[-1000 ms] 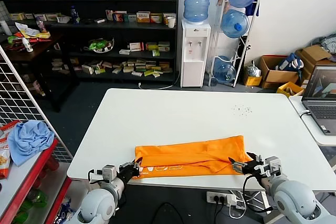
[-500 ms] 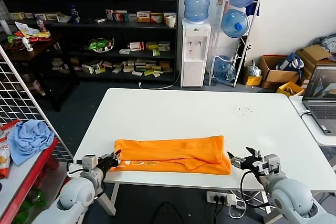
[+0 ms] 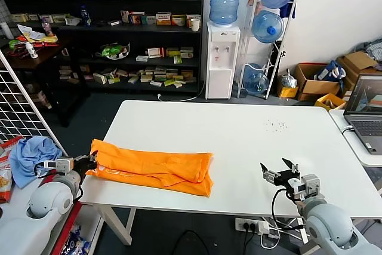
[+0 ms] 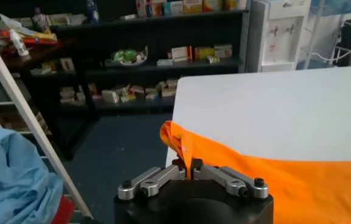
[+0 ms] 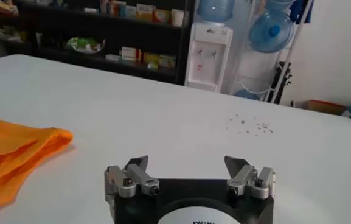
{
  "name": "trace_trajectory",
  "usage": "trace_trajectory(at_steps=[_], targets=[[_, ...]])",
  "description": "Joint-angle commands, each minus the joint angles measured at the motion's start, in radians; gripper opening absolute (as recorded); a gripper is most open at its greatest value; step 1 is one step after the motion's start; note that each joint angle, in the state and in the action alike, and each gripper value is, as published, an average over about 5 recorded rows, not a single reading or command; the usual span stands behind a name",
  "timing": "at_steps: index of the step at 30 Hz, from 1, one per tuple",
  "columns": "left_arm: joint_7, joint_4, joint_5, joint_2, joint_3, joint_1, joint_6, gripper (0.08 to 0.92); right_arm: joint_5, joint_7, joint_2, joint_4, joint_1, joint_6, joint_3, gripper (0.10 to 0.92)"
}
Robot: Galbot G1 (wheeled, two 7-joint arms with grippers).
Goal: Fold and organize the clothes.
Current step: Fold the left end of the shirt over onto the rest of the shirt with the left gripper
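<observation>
The orange T-shirt (image 3: pixel 152 170) lies folded into a long strip on the left half of the white table (image 3: pixel 250 141), its left end hanging just past the table's left edge. My left gripper (image 3: pixel 89 163) is shut on that end, and the left wrist view shows the orange cloth (image 4: pixel 272 182) pinched between the fingers of the left gripper (image 4: pixel 188 165). Over the front right of the table my right gripper (image 3: pixel 276 172) stands open and holds nothing; in the right wrist view the right gripper (image 5: pixel 186 164) is well apart from the shirt's other end (image 5: pixel 23 152).
A light blue cloth (image 3: pixel 31 156) lies on a red cart (image 3: pixel 51 177) left of the table, beside a white wire rack (image 3: pixel 24 111). A laptop (image 3: pixel 365 114) sits on a side table at the right. Shelves and water bottles stand behind.
My left gripper has dragged the shirt leftward along the table, from the front middle to the left edge. The right gripper is still open and stays near the front right.
</observation>
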State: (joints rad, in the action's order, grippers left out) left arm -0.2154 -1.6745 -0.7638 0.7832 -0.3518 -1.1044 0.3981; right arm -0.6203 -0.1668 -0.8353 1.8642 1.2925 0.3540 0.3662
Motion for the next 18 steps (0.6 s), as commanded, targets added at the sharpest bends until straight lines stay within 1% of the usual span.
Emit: trace_trajectory(at_steps=[1, 5, 11, 18], targets=[[-0.097, -0.271, -0.079, 0.059, 0.105, -0.033, 0.027, 0.121, 0.039, -0.015, -0.017, -0.021, 0.002, -0.037, 0.001, 0.823], [-0.144, -0.294, -0.103, 0.151, 0.218, -0.006, 0.036, 0.121, 0.050, -0.018, -0.017, -0.034, 0.007, -0.041, 0.009, 0.823], [-0.184, -0.275, -0.098, 0.271, 0.343, 0.049, 0.038, 0.121, 0.060, -0.019, -0.033, -0.051, 0.009, -0.041, 0.016, 0.823], [-0.222, -0.254, -0.103, 0.347, 0.434, 0.088, 0.035, 0.121, 0.069, -0.016, -0.047, -0.073, 0.004, -0.039, 0.020, 0.823]])
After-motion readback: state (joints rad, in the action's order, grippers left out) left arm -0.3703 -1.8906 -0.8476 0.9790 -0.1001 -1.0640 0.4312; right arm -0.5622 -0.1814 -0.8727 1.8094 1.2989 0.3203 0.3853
